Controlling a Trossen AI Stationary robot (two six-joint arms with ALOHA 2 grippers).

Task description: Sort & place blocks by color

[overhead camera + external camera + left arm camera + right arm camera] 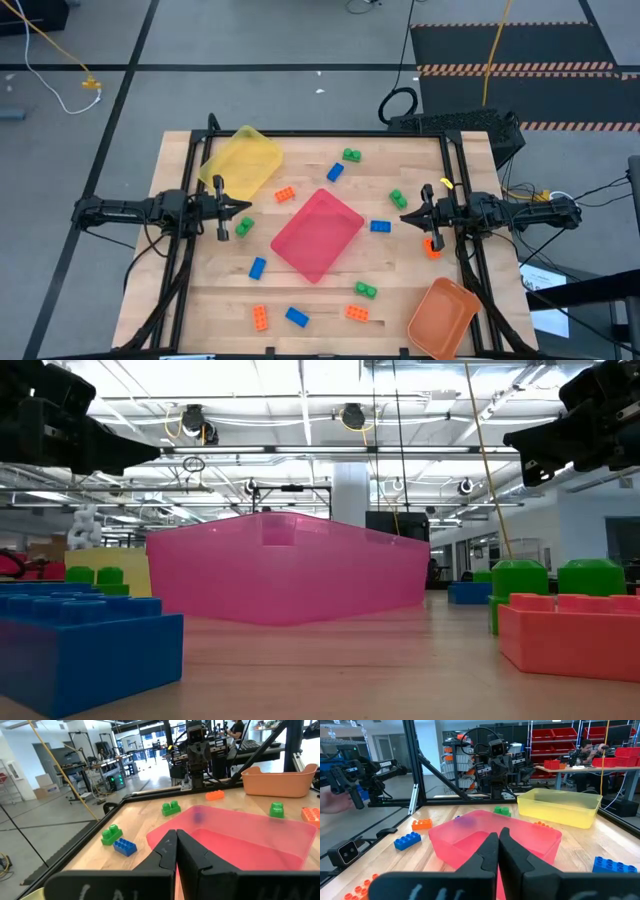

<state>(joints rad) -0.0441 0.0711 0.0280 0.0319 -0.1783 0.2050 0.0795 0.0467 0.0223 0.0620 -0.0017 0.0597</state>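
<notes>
Small studded blocks in orange, green and blue lie scattered on the wooden table around the pink tray [318, 233]. Among them are a green one [243, 227] beside my left gripper, a blue one [380, 226] and a green one [398, 199] near my right gripper, and an orange one [432, 247] under the right arm. My left gripper [248, 208] [175, 832] hovers shut at the table's left, pointing at the pink tray [240, 835]. My right gripper [403, 218] [498, 834] hovers shut at the table's right, facing the same tray [470, 837]. Neither holds anything.
The yellow tray [243, 160] stands at the far left and the orange tray [443, 315] at the near right corner. More blocks lie along the near edge: orange [260, 317], blue [297, 317], orange [357, 313], green [366, 290]. Black frame rails run along the table's sides.
</notes>
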